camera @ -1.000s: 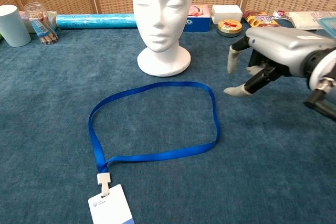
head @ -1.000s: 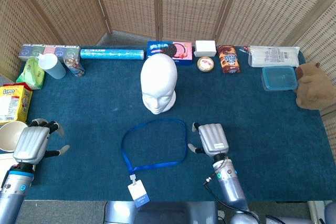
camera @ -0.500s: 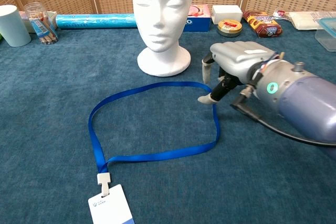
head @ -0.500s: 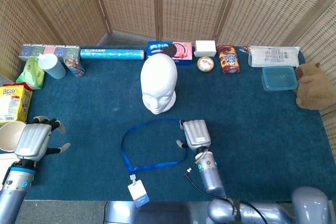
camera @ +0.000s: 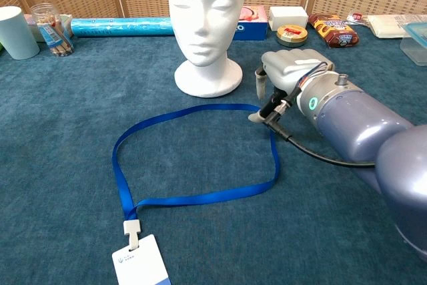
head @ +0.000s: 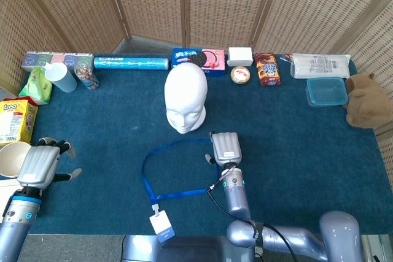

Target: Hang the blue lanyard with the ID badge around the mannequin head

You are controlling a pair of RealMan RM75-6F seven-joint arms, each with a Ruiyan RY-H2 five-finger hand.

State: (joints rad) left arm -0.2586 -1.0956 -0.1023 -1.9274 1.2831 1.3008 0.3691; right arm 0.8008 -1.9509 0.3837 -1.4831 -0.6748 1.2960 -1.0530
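The white mannequin head [head: 185,99] [camera: 203,23] stands upright at the table's middle. In front of it the blue lanyard [head: 150,186] [camera: 122,175] lies flat in a loop, with its ID badge [head: 162,225] [camera: 140,262] at the near edge. My right hand [head: 225,148] [camera: 288,69] is palm down over the loop's far right corner, fingers apart and pointing down. One fingertip [camera: 256,117] reaches the cloth right beside the strap; I cannot tell whether it touches it. Nothing is gripped. My left hand [head: 38,164] hovers at the far left, empty, fingers apart.
Along the back edge stand a blue roll [head: 131,63], a cookie box [head: 198,59], a white cup [head: 60,77], snack packs [head: 268,68] and a plastic container [head: 326,91]. A plush toy [head: 366,99] sits far right. A yellow box [head: 15,121] and a bowl [head: 10,156] lie near my left hand.
My right hand has moved left and a little farther from me, from beside the loop to over its far right corner. The lanyard and the left hand have not moved.
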